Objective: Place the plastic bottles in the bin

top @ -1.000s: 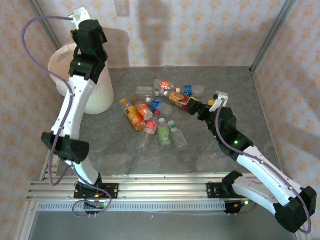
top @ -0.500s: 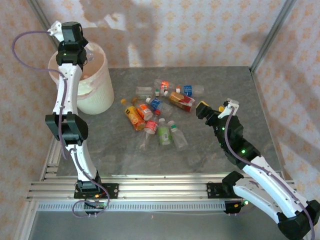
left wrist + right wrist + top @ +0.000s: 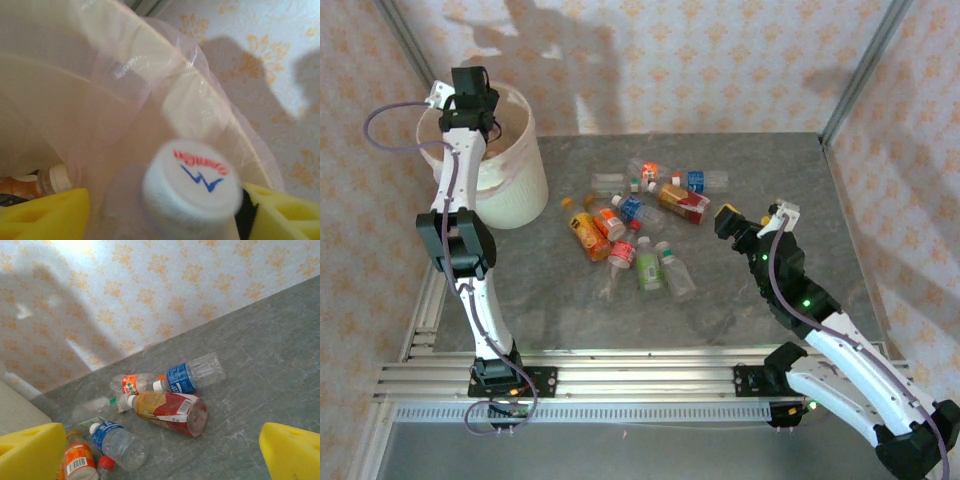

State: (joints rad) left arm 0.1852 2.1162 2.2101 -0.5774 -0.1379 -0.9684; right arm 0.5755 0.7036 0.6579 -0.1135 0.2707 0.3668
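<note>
My left gripper point(image 3: 475, 102) hangs over the bin point(image 3: 515, 170), a white bucket lined with a pale pink bag point(image 3: 150, 100). In the left wrist view its yellow fingers point(image 3: 47, 215) stand apart, and a blurred clear bottle with a white cap point(image 3: 192, 185) sits loose between them inside the bin. Another bottle point(image 3: 35, 184), brownish with a white cap, lies at the bin's bottom. Several plastic bottles point(image 3: 640, 225) lie in a heap mid-table. My right gripper point(image 3: 728, 222) is open and empty, just right of the heap, facing a red-labelled bottle point(image 3: 170, 412).
The grey table point(image 3: 770, 170) has bare surface to the right of and in front of the heap. Patterned walls and metal posts point(image 3: 855, 70) close the back and sides. A blue-labelled bottle point(image 3: 187, 375) lies behind the red one.
The left arm swung over the bin and its jaws opened, freeing the white-capped bottle. The right gripper drew back from the heap to the right, then held still.
</note>
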